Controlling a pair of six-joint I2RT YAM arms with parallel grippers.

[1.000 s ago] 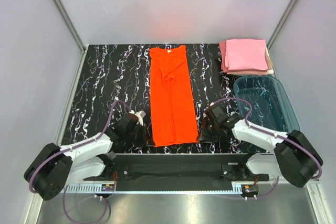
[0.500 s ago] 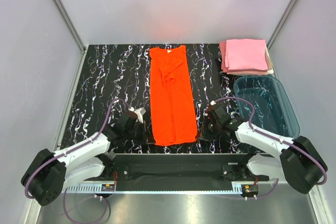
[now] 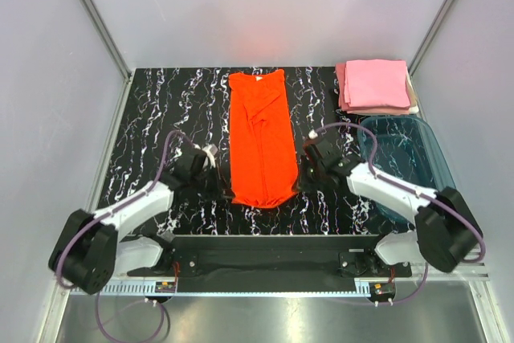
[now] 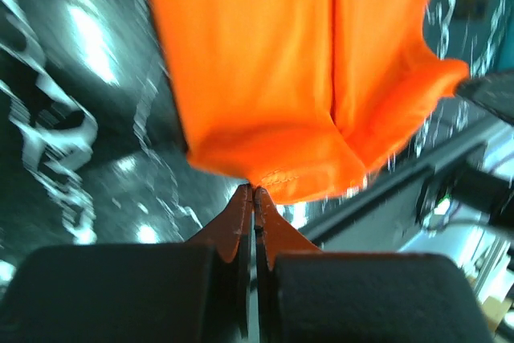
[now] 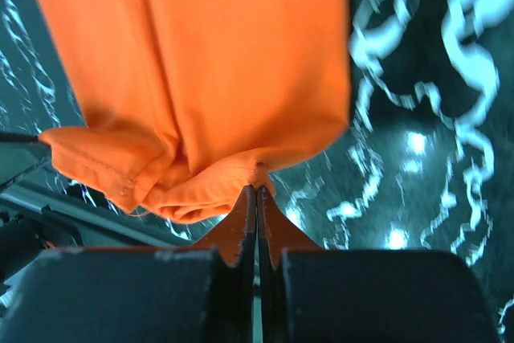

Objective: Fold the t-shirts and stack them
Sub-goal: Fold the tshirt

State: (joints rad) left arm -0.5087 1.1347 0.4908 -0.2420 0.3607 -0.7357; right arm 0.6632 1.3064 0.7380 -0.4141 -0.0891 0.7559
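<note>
The orange-red t-shirt (image 3: 260, 138) lies as a long narrow strip down the middle of the black marbled table (image 3: 152, 126). Its near hem is lifted and curls over. My left gripper (image 3: 218, 174) is shut on the hem's left corner, seen in the left wrist view (image 4: 254, 188) with the orange cloth (image 4: 265, 78) hanging beyond it. My right gripper (image 3: 303, 168) is shut on the hem's right corner, seen in the right wrist view (image 5: 256, 188) with the cloth (image 5: 201, 62) bunched at the tips. Folded light pink t-shirts (image 3: 375, 84) are stacked at the far right.
A translucent teal plastic tub (image 3: 408, 162) stands at the right, just beyond my right arm. Grey walls enclose the table on three sides. The table's metal front rail (image 3: 273, 242) runs below the arms.
Both grippers have moved away from the front edge toward the far side, carrying the shirt's near hem up with them. The visible strip has shortened.
</note>
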